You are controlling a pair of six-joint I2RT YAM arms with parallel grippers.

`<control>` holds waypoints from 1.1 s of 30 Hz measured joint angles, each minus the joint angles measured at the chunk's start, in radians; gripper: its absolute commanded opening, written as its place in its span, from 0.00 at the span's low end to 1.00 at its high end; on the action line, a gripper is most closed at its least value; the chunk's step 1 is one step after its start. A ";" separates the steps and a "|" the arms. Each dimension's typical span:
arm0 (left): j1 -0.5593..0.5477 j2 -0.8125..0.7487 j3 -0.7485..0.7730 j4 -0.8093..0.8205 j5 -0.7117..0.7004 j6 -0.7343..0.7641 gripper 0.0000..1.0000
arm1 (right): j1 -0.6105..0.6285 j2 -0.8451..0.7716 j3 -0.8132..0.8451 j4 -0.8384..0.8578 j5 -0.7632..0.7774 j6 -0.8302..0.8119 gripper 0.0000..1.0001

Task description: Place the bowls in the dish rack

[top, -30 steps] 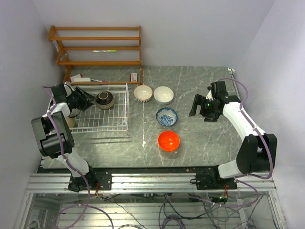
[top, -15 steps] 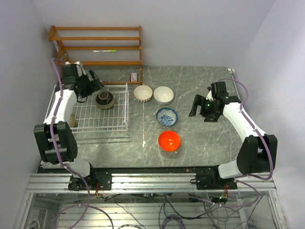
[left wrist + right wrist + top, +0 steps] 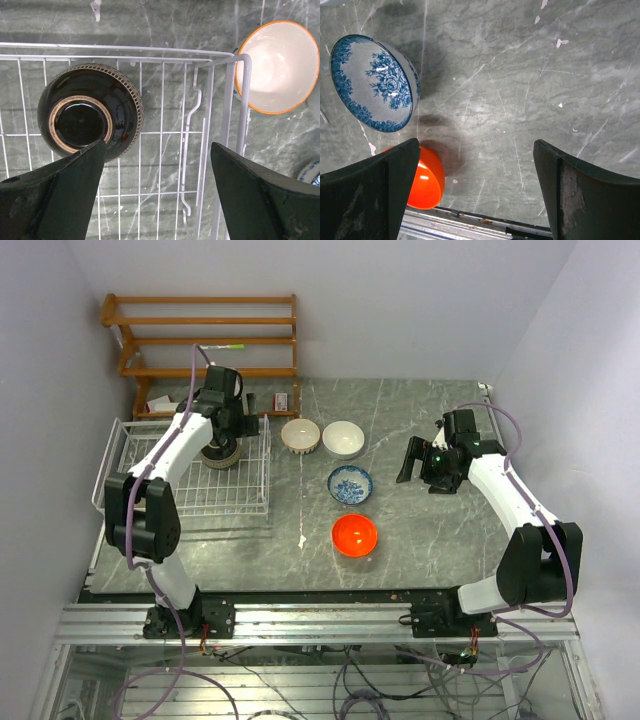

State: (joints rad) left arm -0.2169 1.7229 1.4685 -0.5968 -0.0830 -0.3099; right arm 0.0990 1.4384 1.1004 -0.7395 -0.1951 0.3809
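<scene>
The white wire dish rack (image 3: 190, 495) sits at the left. A glossy black bowl (image 3: 216, 454) lies upside down in its far right part, also in the left wrist view (image 3: 90, 112). My left gripper (image 3: 238, 430) hovers open and empty over the rack's far right corner (image 3: 240, 100), just right of that bowl. On the table are a cream brown-rimmed bowl (image 3: 300, 435), a white bowl (image 3: 343, 438), a blue-and-white bowl (image 3: 350, 484) and an orange-red bowl (image 3: 354, 534). My right gripper (image 3: 408, 464) is open and empty, right of the blue-and-white bowl (image 3: 372, 82). The brownish-tan bowl does not show.
A wooden slatted shelf (image 3: 205, 340) stands at the back left, with small items at its foot. The cream bowl (image 3: 277, 65) lies just outside the rack's right wall. Walls close in on the left, back and right. The orange-red bowl (image 3: 425, 177) is near the front rail.
My left arm has swung from just left of the black bowl to the rack's far right corner, above the bowl. The right arm and the bowls have not moved.
</scene>
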 measured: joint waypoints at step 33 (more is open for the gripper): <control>0.177 0.065 -0.093 0.088 -0.336 0.045 1.00 | 0.000 -0.001 -0.024 0.000 0.001 -0.004 0.96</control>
State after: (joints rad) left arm -0.0395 1.7882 1.3750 -0.5087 -0.4194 -0.2653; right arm 0.0990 1.4376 1.0767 -0.7395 -0.1940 0.3771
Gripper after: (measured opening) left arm 0.994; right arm 0.964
